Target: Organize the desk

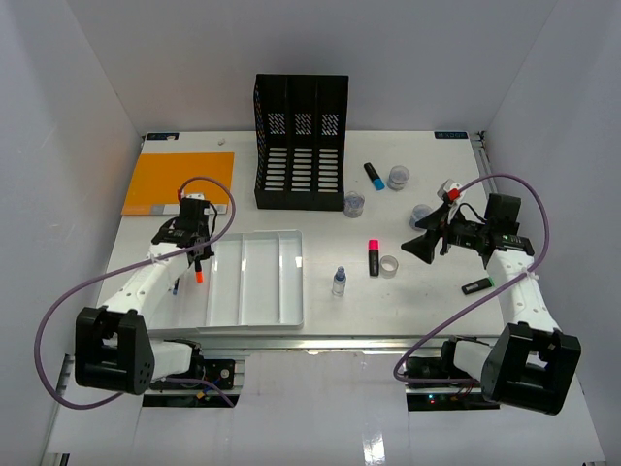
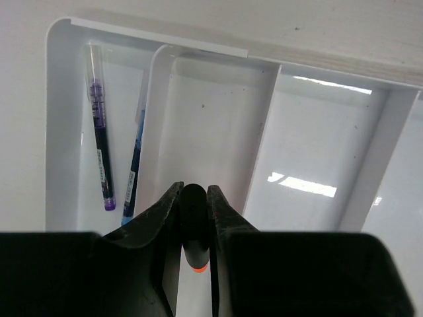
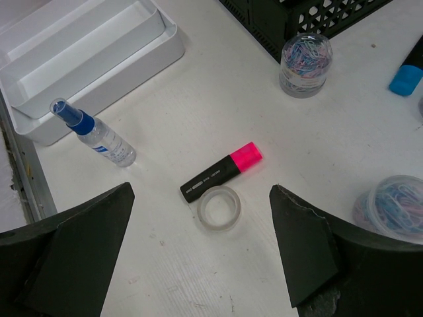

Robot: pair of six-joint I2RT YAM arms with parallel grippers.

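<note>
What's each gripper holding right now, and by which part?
Left gripper pinches an orange-tipped black marker by its black barrel; right gripper is open, holding nothing.

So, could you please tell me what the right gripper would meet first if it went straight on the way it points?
Most likely the clear tape ring, beside the pink highlighter on the desk. In the wrist view both lie between the fingers of the open right gripper, though depth is unclear.
</note>
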